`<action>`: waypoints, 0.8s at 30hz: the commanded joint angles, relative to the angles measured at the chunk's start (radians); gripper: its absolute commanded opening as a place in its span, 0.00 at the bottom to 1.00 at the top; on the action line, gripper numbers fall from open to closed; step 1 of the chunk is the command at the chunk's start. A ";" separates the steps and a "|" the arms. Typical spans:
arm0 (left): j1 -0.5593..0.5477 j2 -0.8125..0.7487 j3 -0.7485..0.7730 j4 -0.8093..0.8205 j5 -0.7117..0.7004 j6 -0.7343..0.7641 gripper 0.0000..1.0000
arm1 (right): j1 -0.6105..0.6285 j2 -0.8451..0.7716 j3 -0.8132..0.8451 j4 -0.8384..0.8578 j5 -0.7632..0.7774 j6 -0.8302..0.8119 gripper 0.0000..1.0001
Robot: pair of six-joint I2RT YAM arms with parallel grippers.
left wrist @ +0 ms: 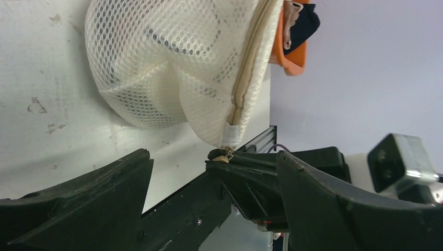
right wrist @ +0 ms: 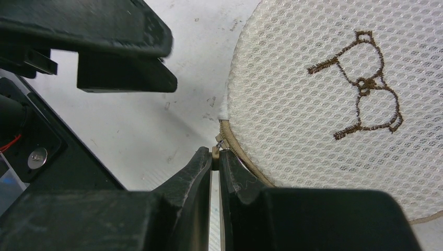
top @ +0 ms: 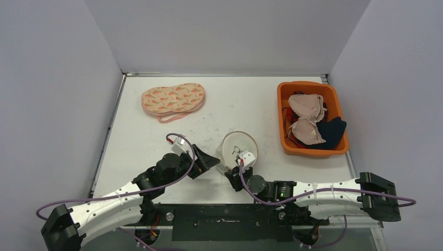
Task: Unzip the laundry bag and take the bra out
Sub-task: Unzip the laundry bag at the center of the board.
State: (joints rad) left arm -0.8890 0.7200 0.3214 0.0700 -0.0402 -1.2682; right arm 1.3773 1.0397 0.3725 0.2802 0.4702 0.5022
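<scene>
- The round laundry bag (top: 239,147) lies mid-surface (top: 156,141), zip end toward the arm bases.
- The right gripper (right wrist: 214,159), arm low, pinches the zipper pull (right wrist: 214,151).
- The left gripper (top: 209,162) stands wide, empty, beside the bag.

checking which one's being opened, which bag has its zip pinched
The round white mesh bag: the right gripper pinches its zip pull. The peach patterned bag lies untouched at the back left.

Orange bin (top: 305,84) right, garments (top: 307,112) inside; carrot-print pouch (top: 173,100) back left.
</scene>
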 commanded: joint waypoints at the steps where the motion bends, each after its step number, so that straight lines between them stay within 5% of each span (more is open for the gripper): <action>1: -0.037 0.091 0.053 0.131 -0.034 -0.029 0.83 | 0.011 0.005 0.052 0.035 0.020 -0.028 0.05; 9: -0.105 0.250 0.107 0.243 -0.071 -0.025 0.56 | 0.012 -0.003 0.055 0.025 0.006 -0.018 0.05; 24: -0.105 0.340 0.104 0.308 -0.091 -0.017 0.22 | 0.017 -0.012 0.062 0.018 -0.010 -0.015 0.05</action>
State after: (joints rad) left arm -0.9932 1.0454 0.3889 0.3008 -0.1238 -1.2987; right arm 1.3830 1.0435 0.3893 0.2752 0.4629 0.4843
